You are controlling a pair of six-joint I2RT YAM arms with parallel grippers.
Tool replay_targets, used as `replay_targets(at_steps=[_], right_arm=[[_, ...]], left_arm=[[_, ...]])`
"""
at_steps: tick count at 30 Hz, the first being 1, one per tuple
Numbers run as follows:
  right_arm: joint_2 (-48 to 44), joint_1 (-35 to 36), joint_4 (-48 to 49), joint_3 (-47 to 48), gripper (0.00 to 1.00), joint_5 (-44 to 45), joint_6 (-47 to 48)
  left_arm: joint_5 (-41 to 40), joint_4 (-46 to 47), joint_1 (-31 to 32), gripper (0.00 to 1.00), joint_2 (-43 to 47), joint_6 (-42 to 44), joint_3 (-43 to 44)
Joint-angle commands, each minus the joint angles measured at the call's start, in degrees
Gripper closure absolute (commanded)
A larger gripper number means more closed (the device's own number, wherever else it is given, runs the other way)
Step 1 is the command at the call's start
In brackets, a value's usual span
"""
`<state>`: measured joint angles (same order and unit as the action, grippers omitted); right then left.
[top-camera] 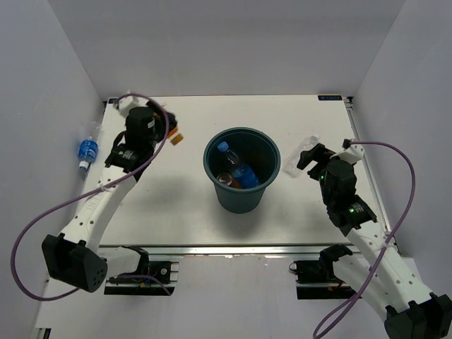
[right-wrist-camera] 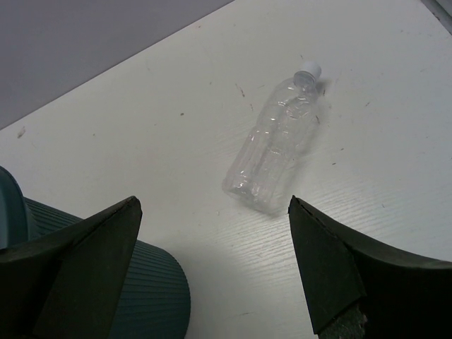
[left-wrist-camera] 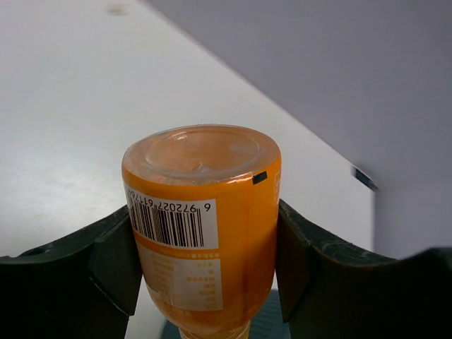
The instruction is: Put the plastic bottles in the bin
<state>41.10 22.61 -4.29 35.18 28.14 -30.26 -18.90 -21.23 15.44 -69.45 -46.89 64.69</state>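
Note:
The dark blue-grey bin (top-camera: 240,200) stands mid-table with a blue-labelled bottle (top-camera: 240,169) and an orange-labelled one (top-camera: 227,181) inside. My left gripper (top-camera: 169,133) is at the far left, shut on an orange-filled bottle (top-camera: 176,140). In the left wrist view the fingers (left-wrist-camera: 113,265) clamp that bottle (left-wrist-camera: 205,226), its base towards the camera. My right gripper (top-camera: 308,157) is open and empty, right of the bin. A plain clear bottle (right-wrist-camera: 274,150) with a white cap lies on the table beyond the open right gripper (right-wrist-camera: 215,268); it also shows in the top view (top-camera: 306,145).
A blue-labelled bottle (top-camera: 87,150) lies at the left wall, beside the table's left edge. The bin's ribbed wall (right-wrist-camera: 145,296) is close to my right gripper's left finger. White walls enclose the table on the left, back and right.

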Motion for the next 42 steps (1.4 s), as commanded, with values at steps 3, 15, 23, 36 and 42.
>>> replay_targets(at_steps=[3,15,23,36,42], right_arm=[[-0.1,-0.1,0.3,-0.3,0.11,1.4,0.1],[1.0,-0.1,-1.7,0.4,0.11,3.6,0.5],[2.3,-0.1,-2.8,1.2,0.11,4.6,-0.1],[5.0,-0.4,-4.1,2.0,0.11,5.6,0.1],[7.2,-1.4,-3.8,2.3,0.11,3.9,-0.2]], left_arm=[[0.9,5.3,13.7,0.59,-4.0,11.3,12.6],[21.5,9.8,25.3,0.43,-7.8,18.8,13.0],[22.5,7.3,26.7,0.06,-8.3,22.4,13.4],[2.7,2.9,26.6,0.02,-9.1,22.6,15.3],[2.3,3.9,18.1,0.02,-6.1,19.6,11.7]])
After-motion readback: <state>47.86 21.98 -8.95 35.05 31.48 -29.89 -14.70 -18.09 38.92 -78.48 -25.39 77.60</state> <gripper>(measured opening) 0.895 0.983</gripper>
